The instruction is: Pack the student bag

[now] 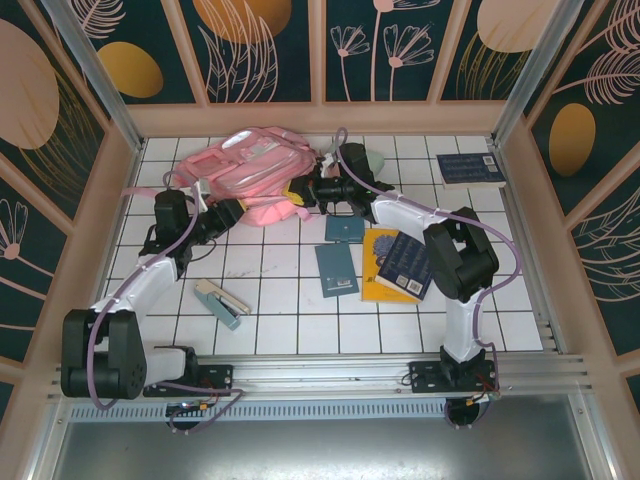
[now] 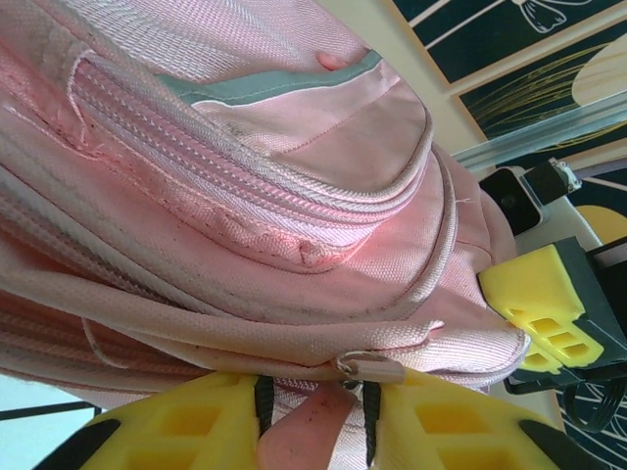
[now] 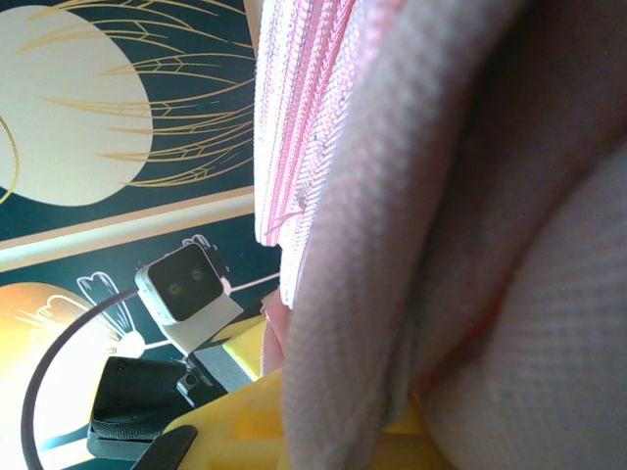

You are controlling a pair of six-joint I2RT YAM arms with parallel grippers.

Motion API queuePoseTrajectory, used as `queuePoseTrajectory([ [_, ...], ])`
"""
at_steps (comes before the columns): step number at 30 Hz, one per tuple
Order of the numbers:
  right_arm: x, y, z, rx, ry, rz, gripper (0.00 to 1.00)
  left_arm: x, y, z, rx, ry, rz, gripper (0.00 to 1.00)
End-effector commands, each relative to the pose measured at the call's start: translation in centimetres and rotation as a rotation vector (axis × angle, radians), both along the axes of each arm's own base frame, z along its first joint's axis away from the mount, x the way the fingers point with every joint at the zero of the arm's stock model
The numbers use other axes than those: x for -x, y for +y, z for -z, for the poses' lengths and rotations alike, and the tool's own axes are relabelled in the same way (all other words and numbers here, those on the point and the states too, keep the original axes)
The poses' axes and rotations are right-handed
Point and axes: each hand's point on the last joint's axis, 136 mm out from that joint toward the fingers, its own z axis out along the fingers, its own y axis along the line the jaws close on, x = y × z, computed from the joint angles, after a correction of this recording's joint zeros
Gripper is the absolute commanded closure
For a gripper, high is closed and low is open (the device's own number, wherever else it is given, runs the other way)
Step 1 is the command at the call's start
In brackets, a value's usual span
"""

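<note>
Yellow and close at the bottom of the left wrist view, my left fingers (image 2: pixel 186 426) stand on either side of a fold of pink fabric. It fills the gap between their black pads, and a metal zip pull (image 2: pixel 370 368) sits just above it. So the left fingers are closing on the student bag (image 2: pixel 294 166) at its zipped edge. Above them the bag's front pocket bulges, with a pale grey-green strip (image 2: pixel 265 90) across it and rows of zip teeth along its seams.

My right fingers (image 2: pixel 537 302) touch the same bag at its right-hand edge in that view, and they are clenched. From the right wrist, the bag's pink weave presses right up to the lens and drapes over one yellow finger. I cannot tell whether any cloth is pinched between the two.

From above, the student bag (image 1: pixel 250 165) lies on the white tiled worktop (image 1: pixel 300 330) towards the back wall, left of centre. My left fingers are at its near edge and my right fingers at its right side. On the right half of the worktop, apart from the bag, lie two teal notebooks (image 1: pixel 337 270) and a yellow book (image 1: pixel 380 272) with a dark one on top. A dark blue book (image 1: pixel 470 168) lies near the far right corner. A grey-green oblong item (image 1: pixel 220 303) lies beside my left arm.
</note>
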Motion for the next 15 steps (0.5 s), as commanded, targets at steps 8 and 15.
queuePoseTrajectory([
  [8, 0.1, 0.3, -5.6, -0.106, -0.178, -0.041, 1.00, -0.3, 0.2, -0.7, 0.000, -0.033, -0.005, 1.00],
  [15, -1.0, -0.9, -4.6, -0.089, -0.169, -0.015, 1.00, 0.0, 2.3, 1.4, -0.070, 0.038, -0.100, 1.00],
])
